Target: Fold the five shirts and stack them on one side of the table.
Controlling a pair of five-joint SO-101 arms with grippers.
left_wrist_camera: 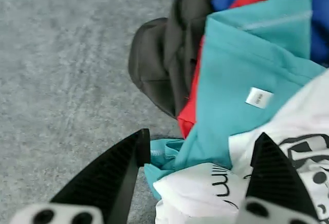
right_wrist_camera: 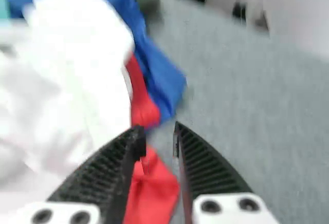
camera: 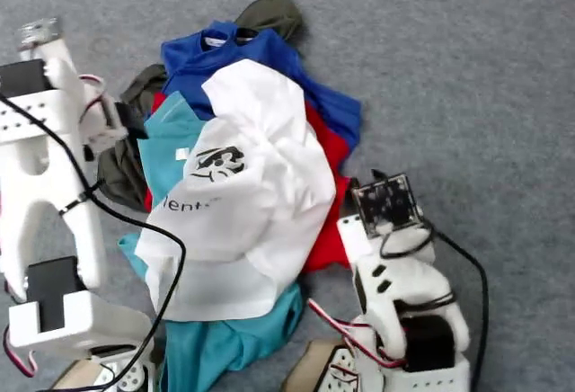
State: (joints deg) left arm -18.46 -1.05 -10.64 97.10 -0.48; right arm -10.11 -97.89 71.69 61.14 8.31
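Shirts lie in one loose heap mid-table [camera: 467,95]: a white shirt [camera: 260,167] on top, over a teal shirt [camera: 166,140], a red shirt [camera: 331,154], a blue shirt [camera: 225,59] and a dark grey shirt [camera: 274,13]. The left gripper [left_wrist_camera: 203,136] hangs over the heap's teal-and-white edge, fingers spread wide. The right gripper [right_wrist_camera: 157,130] is above the red shirt's edge, fingers narrowly parted and holding nothing.

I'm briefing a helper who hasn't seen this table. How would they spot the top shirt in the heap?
On the grey table, find the heap of clothes in the middle. The white shirt lies crumpled on top, over the teal shirt, red shirt and blue shirt. It alone is white with a black print.
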